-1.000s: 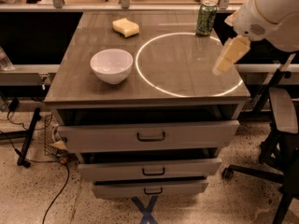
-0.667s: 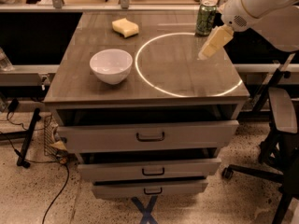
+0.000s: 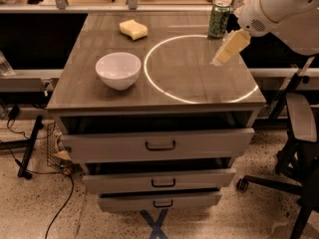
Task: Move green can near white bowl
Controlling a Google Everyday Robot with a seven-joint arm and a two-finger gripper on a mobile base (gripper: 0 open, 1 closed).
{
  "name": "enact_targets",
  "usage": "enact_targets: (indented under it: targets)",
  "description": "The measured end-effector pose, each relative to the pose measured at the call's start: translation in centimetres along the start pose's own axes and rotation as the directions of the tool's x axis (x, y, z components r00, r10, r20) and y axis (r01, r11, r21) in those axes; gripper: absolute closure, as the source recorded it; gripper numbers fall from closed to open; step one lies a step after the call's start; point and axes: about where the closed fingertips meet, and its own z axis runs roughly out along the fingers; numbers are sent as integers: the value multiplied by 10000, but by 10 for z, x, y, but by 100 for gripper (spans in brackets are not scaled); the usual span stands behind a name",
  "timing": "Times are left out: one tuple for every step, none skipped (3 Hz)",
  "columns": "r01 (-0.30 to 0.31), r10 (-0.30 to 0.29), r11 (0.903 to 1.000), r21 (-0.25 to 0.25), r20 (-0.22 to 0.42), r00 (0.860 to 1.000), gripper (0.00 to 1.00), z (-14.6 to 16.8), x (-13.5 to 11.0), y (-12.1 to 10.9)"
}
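The green can (image 3: 219, 19) stands upright near the far right edge of the table top (image 3: 164, 78). The white bowl (image 3: 118, 70) sits on the left half of the table, well apart from the can. My gripper (image 3: 223, 55) hangs over the right side of the table, just in front of and slightly right of the can, well above the surface and not touching it. The white arm (image 3: 279, 14) reaches in from the upper right.
A yellow sponge (image 3: 133, 29) lies at the back, left of the can. A bright light ring (image 3: 199, 68) is cast on the table top. Three drawers (image 3: 159, 144) stand partly open below. An office chair (image 3: 299, 133) stands at the right.
The gripper moved left and toward the back, closer to the can, then settled just in front of it. Can, bowl and sponge have not moved.
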Motion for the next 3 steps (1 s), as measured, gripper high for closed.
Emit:
enact_targets:
  targets:
    - [-1499, 1395, 9856, 779, 1243, 9824, 0, 32, -9, -38]
    - [-2820, 2328, 9435, 1740, 2573, 9379, 0, 61, -8, -98]
    - [-3429, 2582, 9076, 2423, 3218, 9109, 0, 79, -1, -136]
